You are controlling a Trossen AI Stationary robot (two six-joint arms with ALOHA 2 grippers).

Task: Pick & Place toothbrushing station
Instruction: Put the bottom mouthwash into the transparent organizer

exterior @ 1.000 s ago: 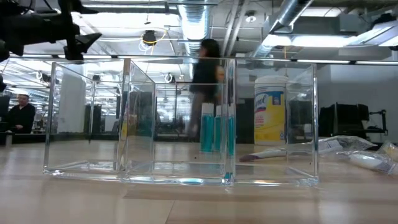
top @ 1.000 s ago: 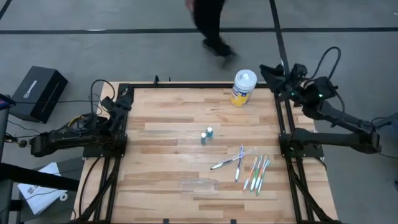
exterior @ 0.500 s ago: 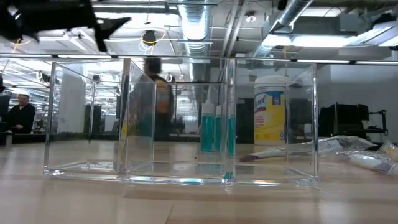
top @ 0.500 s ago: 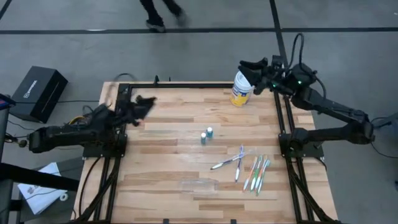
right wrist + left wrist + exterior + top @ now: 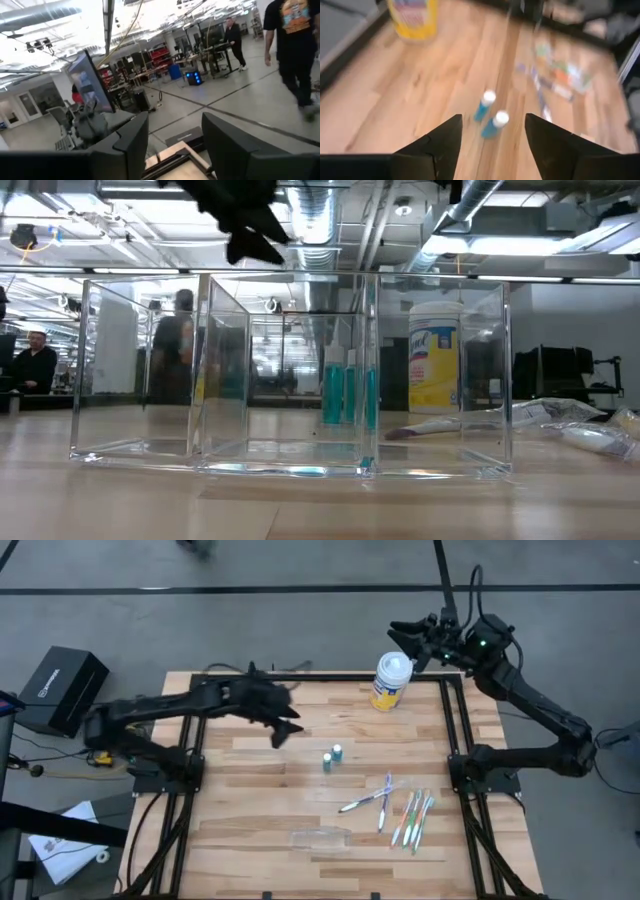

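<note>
Clear plastic box (image 5: 320, 837): upright on table (image 5: 250, 790), near edge, 6 o'clock. Toothbrushes (image 5: 400, 808): fanned at 4 o'clock, lying flat. Two teal-and-white tubes (image 5: 331, 756): upright, table centre, side by side. Left gripper (image 5: 283, 728): above table at 10 o'clock, fingers apart, empty. Wipes canister (image 5: 391, 681): far edge, 1 o'clock. Right gripper (image 5: 400, 636): beyond far edge, fingers apart, empty.

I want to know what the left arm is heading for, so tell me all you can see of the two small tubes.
The two tubes are small, teal-bodied with white caps. They stand upright, close side by side, near the middle of the wooden table. Nothing holds them. The left end effector, open, hangs above the table a little way off, its fingers pointing toward them. In the low view they show through the clear box.
</note>
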